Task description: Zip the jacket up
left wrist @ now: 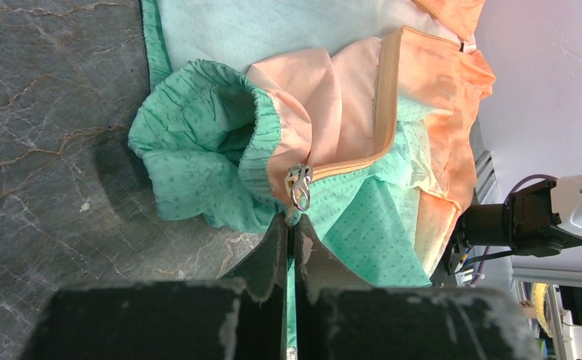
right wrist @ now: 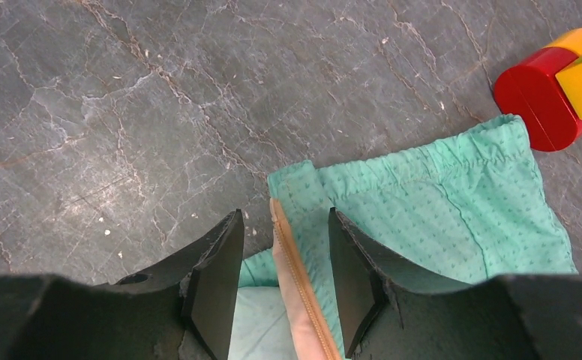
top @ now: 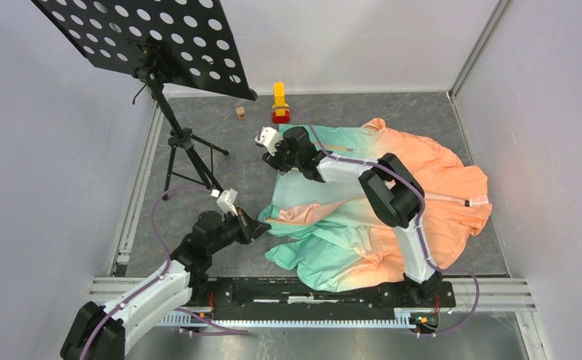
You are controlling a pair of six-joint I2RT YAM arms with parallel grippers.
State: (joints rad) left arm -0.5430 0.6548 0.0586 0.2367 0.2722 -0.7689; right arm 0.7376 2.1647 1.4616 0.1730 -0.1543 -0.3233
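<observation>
The jacket [top: 393,187] lies spread on the grey table, mint green at the left and fading to peach at the right. In the left wrist view its orange zipper [left wrist: 382,112] ends at a silver slider [left wrist: 299,187] on the bunched green hem [left wrist: 198,142]. My left gripper [left wrist: 292,223] is shut on the green hem fabric just below the slider; it also shows in the top view [top: 262,225]. My right gripper [right wrist: 284,217] is open, its jaws either side of the free orange zipper edge [right wrist: 292,262] at the jacket's far-left corner [top: 274,156].
A red and yellow toy [top: 280,105] stands just beyond the jacket and shows in the right wrist view [right wrist: 554,82]. A small wooden block [top: 240,112] lies beside it. A black perforated music stand [top: 145,37] on a tripod [top: 187,146] stands at the far left. Walls enclose the table.
</observation>
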